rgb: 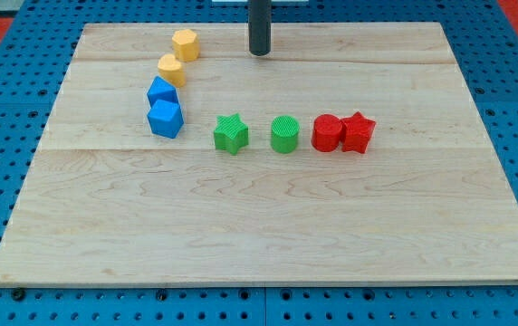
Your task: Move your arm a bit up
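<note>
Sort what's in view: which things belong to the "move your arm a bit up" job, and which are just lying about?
Belongs to the job:
my tip, near the view's top, right of the yellow blocks
the board

Lying about:
two yellow blocks
two blue blocks
green star
green cylinder
red cylinder
red star

The wooden board lies on a blue pegboard; on it, a curved line of two yellow blocks and two blue blocks; rightward in a row, green star, green cylinder, red cylinder touching red star.
</note>
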Motion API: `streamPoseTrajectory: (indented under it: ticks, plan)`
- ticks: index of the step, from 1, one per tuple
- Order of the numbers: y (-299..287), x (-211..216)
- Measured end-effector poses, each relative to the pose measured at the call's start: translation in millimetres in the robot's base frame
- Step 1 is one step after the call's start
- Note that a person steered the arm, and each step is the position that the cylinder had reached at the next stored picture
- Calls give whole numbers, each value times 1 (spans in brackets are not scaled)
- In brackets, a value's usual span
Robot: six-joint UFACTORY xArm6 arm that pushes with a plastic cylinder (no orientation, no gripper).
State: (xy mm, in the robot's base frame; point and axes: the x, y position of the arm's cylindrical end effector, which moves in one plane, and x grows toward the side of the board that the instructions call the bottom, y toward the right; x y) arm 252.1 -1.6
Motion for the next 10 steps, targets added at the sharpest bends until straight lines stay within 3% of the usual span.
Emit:
streamPoseTrajectory:
  ticks: [10]
  plan:
    - [0, -35]
